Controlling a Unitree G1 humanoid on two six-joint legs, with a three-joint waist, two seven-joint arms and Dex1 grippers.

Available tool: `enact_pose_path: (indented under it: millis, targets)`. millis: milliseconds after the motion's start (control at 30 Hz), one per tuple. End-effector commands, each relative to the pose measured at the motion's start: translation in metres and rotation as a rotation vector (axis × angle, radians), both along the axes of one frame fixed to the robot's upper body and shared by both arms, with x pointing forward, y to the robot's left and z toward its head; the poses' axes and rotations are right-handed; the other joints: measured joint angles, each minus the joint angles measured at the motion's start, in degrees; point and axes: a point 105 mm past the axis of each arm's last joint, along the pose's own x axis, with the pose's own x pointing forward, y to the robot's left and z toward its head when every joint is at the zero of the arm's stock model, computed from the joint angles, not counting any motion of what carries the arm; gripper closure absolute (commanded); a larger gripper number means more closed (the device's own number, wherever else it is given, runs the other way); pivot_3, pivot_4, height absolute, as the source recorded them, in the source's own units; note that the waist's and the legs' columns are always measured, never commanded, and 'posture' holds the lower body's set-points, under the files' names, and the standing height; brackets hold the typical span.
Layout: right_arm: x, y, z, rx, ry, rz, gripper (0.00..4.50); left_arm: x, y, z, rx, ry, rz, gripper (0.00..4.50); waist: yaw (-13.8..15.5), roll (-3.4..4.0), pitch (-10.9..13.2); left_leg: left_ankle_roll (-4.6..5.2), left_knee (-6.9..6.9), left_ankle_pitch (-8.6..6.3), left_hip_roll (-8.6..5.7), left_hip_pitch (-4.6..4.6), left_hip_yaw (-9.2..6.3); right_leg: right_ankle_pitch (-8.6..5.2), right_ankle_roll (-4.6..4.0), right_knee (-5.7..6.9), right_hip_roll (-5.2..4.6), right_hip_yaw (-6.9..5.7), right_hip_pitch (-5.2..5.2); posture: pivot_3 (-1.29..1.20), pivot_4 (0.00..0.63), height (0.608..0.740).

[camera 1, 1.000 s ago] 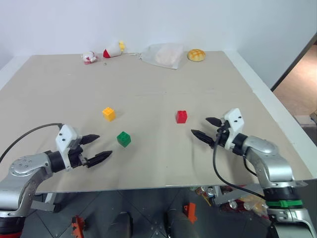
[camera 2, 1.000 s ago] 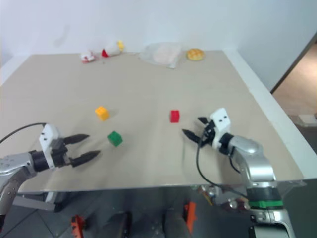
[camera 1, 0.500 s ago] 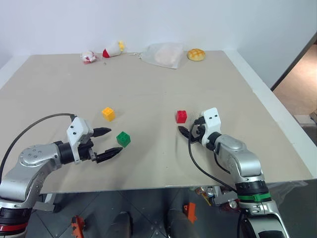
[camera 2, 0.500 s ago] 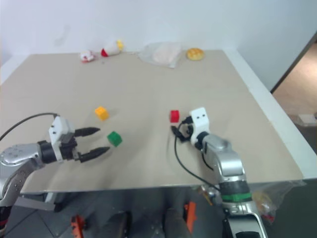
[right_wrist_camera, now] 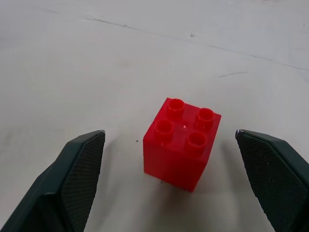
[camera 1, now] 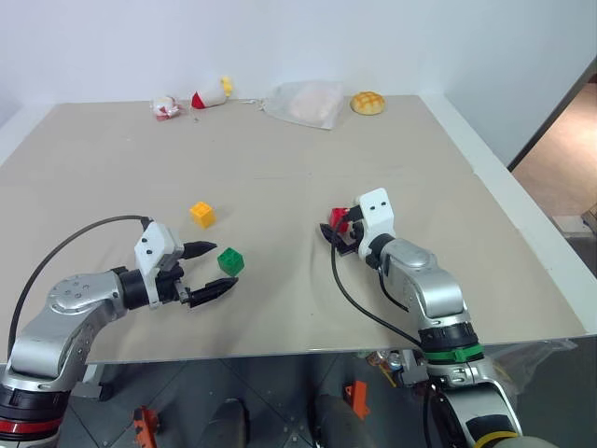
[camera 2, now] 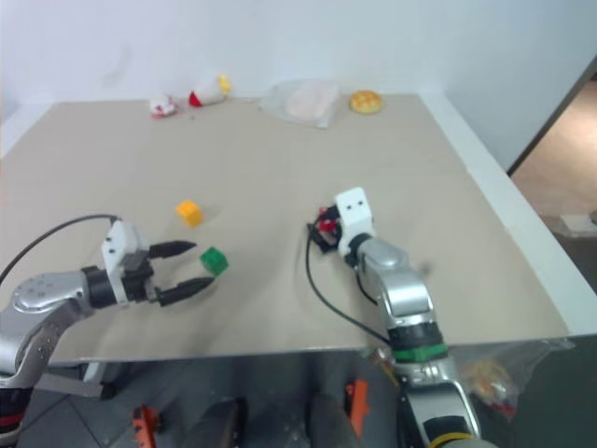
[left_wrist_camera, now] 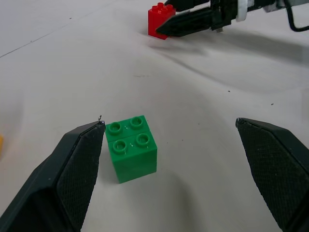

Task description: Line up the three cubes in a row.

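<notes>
**Black-fingered pincers set wide at two of the three cubes**

Black fingers of the right gripper (right_wrist_camera: 169, 183) are spread fully, with nothing held between them. The small red plastic studded cube (right_wrist_camera: 182, 142) is seen standing upright on the table in the gap between those fingers, clear of both pads in the right wrist view. From the head view the right gripper's fingertips are placed to either side of that red cube, low over the tabletop.

The left gripper (left_wrist_camera: 178, 169) is likewise spread to its widest and is empty. The small green plastic studded cube (left_wrist_camera: 131, 147) is found just ahead of it, close beside one finger (left_wrist_camera: 72, 174) and well apart from the other; whether the near finger touches it cannot be told. Beyond the green cube, the red cube and the right gripper's fingertips are seen in the left wrist view.

Off to the side of the left gripper, left of the green cube, the small yellow-orange plastic studded cube (camera 1: 202, 214) is set alone on the beige tabletop (camera 1: 280, 168).

At the far edge, well away from both grippers, a round bread bun (camera 1: 368, 103), a crumpled clear plastic bag (camera 1: 306, 103) and small red-and-white toys (camera 1: 191, 99) are laid.
</notes>
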Motion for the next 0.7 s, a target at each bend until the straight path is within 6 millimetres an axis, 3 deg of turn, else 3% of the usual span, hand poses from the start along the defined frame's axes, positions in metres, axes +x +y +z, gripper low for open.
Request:
enact_pose_path:
  millis: [33,133,233,467,600,700]
  targets:
    - [0.006,0.002,0.017,0.005,-0.060,-0.004,0.00,-0.003,-0.003,0.010,-0.001,-0.041,-0.008,0.02,0.0,0.00,0.0,0.00,0.00,0.00,0.00,-0.01,0.00,0.00,0.00,0.00,0.00,0.01,-0.01,0.00,0.150,0.740]
    - [0.009,0.004,0.013,0.004,-0.053,-0.006,0.00,-0.003,-0.002,0.011,-0.011,-0.047,0.006,0.02,0.0,0.00,0.0,0.00,0.00,0.00,0.01,0.00,0.00,0.02,-0.03,0.00,0.02,0.01,-0.01,0.00,0.150,0.740]
    - [0.014,0.005,0.008,0.009,-0.040,-0.021,0.79,-0.003,-0.001,0.012,-0.017,-0.047,0.013,0.00,0.0,0.00,0.0,0.00,0.01,0.00,0.07,0.02,0.01,0.07,-0.08,0.00,0.09,0.01,-0.01,0.00,0.150,0.740]
    - [0.024,0.005,-0.006,0.050,-0.015,-0.068,3.17,-0.003,-0.001,0.015,-0.021,-0.051,0.017,0.00,-0.1,0.00,0.0,0.00,0.02,0.00,0.25,0.08,0.00,0.17,-0.22,0.00,0.32,0.05,-0.01,0.00,0.150,0.740]
    - [0.024,0.000,-0.010,0.043,-0.011,-0.072,3.26,-0.002,0.000,0.018,-0.024,-0.055,0.020,0.00,-0.1,0.00,0.0,0.00,0.04,0.01,0.28,0.09,0.01,0.21,-0.23,0.00,0.37,0.06,0.00,0.00,0.150,0.740]
    - [0.019,-0.001,-0.002,0.027,-0.041,0.023,3.26,-0.002,0.001,0.019,-0.027,-0.055,0.022,0.00,0.0,0.00,0.0,0.00,0.06,0.01,0.27,0.10,0.01,0.25,-0.22,0.00,0.38,0.09,0.01,0.00,0.150,0.740]
